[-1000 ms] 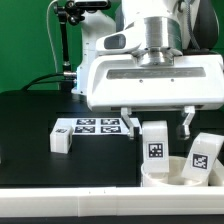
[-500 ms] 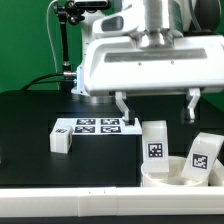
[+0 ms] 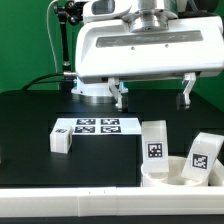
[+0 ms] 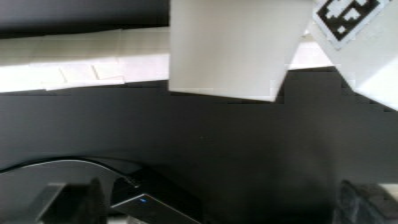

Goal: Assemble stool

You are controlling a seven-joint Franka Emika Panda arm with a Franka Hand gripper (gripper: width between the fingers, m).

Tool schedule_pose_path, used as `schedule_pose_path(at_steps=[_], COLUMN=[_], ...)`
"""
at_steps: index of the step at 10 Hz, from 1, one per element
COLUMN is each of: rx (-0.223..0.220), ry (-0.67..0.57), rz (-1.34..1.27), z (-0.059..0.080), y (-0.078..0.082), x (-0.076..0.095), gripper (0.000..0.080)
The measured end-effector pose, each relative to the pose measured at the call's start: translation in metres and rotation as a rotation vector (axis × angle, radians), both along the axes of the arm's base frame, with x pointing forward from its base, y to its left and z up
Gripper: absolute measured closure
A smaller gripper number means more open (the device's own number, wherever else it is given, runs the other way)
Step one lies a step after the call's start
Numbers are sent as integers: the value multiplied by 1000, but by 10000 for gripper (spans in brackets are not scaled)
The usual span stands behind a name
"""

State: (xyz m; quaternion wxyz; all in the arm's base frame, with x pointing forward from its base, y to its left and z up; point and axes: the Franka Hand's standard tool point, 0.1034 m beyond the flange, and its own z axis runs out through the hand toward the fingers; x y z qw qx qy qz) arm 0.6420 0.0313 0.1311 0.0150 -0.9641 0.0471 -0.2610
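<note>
With your end effector wide open and empty, centre it over the loose small white plastic block leg (beside the marker board) before descending.

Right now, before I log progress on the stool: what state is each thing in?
Jaws: open, empty, hanging above the black table.
White plastic round seat disc: lying flat, hollow side up.
White block leg, middle: upright at the seat's rim.
White block leg, exterior view's right: tilted in the seat.
White block leg, exterior view's left: lying loose beside the marker board.
</note>
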Motion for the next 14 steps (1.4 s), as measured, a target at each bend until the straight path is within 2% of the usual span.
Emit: schedule_pose_path(at_steps=[3, 4, 5, 6, 9, 14], rx=[1, 34, 70, 89, 125, 121], ry=[8, 115, 222, 279, 484, 458], rz=[0, -12, -22, -24, -6, -39], z=[-1, -8, -5, -2, -3, -20], y=[0, 0, 2, 3, 5, 4], x=[0, -7, -7, -3, -12, -7], gripper=[151, 151, 151, 151, 151, 151])
